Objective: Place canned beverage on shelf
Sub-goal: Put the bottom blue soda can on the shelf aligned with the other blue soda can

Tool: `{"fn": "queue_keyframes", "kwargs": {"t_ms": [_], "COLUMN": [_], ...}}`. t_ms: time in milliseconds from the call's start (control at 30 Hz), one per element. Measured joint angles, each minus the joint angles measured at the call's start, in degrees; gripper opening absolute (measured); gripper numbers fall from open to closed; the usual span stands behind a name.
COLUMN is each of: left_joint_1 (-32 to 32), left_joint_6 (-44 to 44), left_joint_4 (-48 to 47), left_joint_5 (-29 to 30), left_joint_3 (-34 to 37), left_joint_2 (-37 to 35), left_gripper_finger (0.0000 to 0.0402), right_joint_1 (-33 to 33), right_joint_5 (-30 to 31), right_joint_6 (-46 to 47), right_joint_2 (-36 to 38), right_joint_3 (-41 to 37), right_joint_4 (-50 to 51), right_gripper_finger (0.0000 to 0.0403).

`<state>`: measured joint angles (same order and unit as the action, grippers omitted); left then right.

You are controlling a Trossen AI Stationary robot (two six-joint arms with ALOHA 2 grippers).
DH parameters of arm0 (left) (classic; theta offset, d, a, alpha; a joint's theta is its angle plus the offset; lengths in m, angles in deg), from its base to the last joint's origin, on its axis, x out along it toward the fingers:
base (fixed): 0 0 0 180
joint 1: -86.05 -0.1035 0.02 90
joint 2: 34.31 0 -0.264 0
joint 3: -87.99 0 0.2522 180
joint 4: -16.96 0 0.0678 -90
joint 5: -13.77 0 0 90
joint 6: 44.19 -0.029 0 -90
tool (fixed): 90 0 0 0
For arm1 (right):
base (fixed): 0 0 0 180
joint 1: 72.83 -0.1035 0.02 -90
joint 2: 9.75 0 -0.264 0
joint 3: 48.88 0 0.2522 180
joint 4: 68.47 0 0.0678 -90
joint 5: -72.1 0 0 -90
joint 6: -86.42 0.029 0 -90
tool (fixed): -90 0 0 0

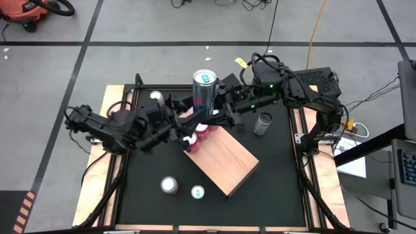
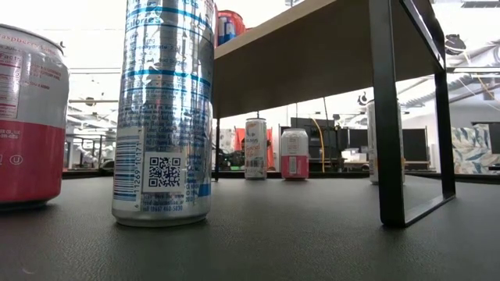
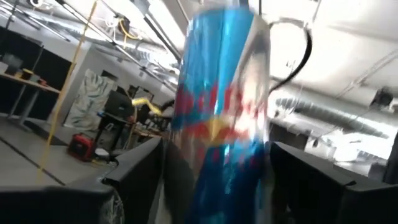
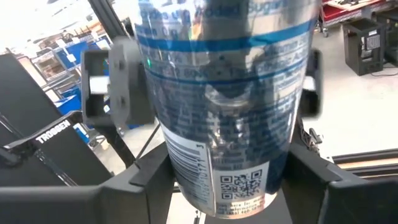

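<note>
Hovering can: tall can [image 1: 205, 90], silver-blue, upright, up in the air off the table [image 1: 273, 188]. Not on the shelf yet. In high view it sits just past the shelf end where the arms meet.
R gripper: right gripper [image 4: 227, 186] has the tall can between its two fingers [image 4: 146, 180]. They press on the can's lower body either side, so it reads as clamped on.
L gripper: left gripper [image 3: 214, 180] is also at the tall can, which fills its wrist view. Pic is smeared there, so can't tell if it grips or stands loose.
Shelf: shelf [image 1: 227, 162] is a pale wood slab on dark legs, set diagonal mid-table. Most of the top is bare.
Shelf load: red cans [image 1: 198, 133] stand at the end nearest both grippers, crowded under the arms. Exact count is unclear.
Loose cans: two cans [image 1: 169, 185] on the table near the front edge, a grey can [image 1: 262, 122] beside the R arm, and one more [image 1: 156, 96] at the back left corner. All stand upright.
Step (judged): mid-carry, w/ both arms on one can, so prob. an arm-to-arm pass before the put-down.
Next needs (judged): only one arm should bear the can and the other should clear off sideways. Then keep the can upright, bring it over bare wood away from the red cans, lower till the base seats flat, and only then let go.
Risk (judged): a tall can tips easy. A nudge against the red cans could topple them.
</note>
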<state>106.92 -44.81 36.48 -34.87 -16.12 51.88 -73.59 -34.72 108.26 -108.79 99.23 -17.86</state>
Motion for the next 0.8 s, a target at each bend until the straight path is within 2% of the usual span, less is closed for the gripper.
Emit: {"fn": "queue_keyframes", "kwargs": {"t_ms": [267, 667, 800], "left_joint_1": [1.83, 1.78, 1.79], "left_joint_6": [-1.73, -1.22, 3.07], "left_joint_4": [-3.27, -8.52, -12.66], "left_joint_5": [4.1, 4.64, 5.27], "left_joint_3": [0.02, 0.0, 0.0], "left_joint_2": [-2.95, -7.56, -8.78], "left_gripper_finger": [0.0311, 0.0311, 0.0311], "right_joint_1": [0.02, 0.0, 0.0], "right_joint_5": [-1.49, -1.55, -1.6], "right_joint_6": [-0.36, -2.06, -3.33], "right_joint_2": [0.1, 0.19, 0.19], "right_joint_3": [0.0, 0.0, 0.0], "right_joint_4": [2.61, 9.31, 12.54], "right_gripper_finger": [0.0207, 0.0208, 0.0208]}}
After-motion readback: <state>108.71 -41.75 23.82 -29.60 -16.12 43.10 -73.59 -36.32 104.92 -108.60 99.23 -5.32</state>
